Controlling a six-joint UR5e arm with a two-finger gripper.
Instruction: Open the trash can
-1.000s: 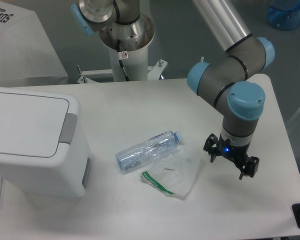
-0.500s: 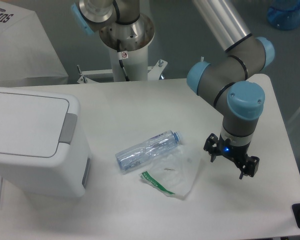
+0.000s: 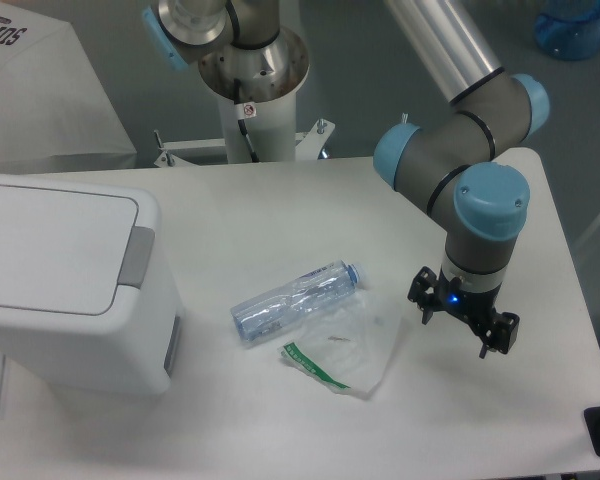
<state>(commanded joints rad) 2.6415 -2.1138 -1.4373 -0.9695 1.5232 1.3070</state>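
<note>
You had the trash can (image 3: 70, 290) at the left end of the tabletop (image 3: 280, 210): a big white boxy bin with rounded corners, its flat lid (image 3: 50, 248) lying shut and flush. The grey latch (image 3: 135, 257) sat on the lid's right edge, facing the middle of the tabletop, so the hinge looked to be on the far left side, though that edge ran out of view. The bin's long axis ran roughly left to right, and its near-left corner seemed to reach the tabletop's edge.

Your claw (image 3: 463, 322) hung well apart from it at the right end, above bare tabletop, fingers spread and pinching nothing, a blue light glowing on the wrist.

Between the two lay a crushed clear bottle (image 3: 295, 299), on its side with its blue cap toward the claw, and just beside it a crumpled clear plastic bag (image 3: 350, 345) with a green strip. The stretch of tabletop behind the bottle, from the claw across to the latch, carried nothing.
</note>
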